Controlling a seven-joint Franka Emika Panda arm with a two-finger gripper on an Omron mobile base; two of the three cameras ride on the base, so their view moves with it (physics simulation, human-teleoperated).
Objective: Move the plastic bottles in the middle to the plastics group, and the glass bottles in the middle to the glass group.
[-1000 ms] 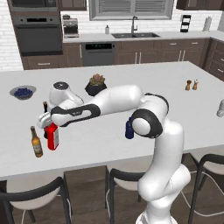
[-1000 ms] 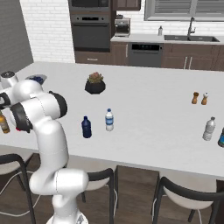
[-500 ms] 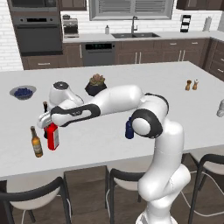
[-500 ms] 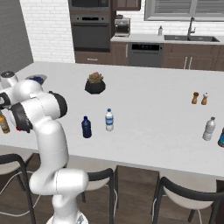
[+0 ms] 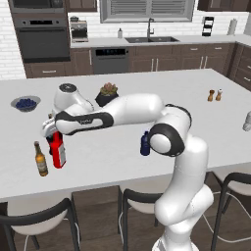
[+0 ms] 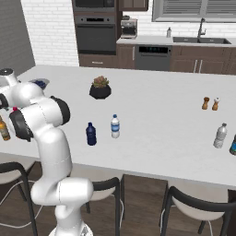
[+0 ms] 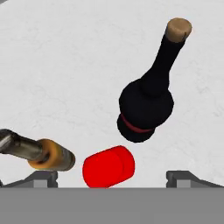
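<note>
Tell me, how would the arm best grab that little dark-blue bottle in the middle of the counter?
Probably from straight above. The dark-blue bottle stands upright with open counter around it; the clear water bottle stands apart beside it. Closing the fingers across its narrow neck or upper shoulder looks safest, since the squat body is wider.

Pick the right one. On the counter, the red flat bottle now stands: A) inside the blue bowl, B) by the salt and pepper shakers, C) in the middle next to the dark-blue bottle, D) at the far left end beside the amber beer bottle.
D: the red flat bottle stands under the gripper, right next to the amber beer bottle, far from the dark-blue bottle.
</note>
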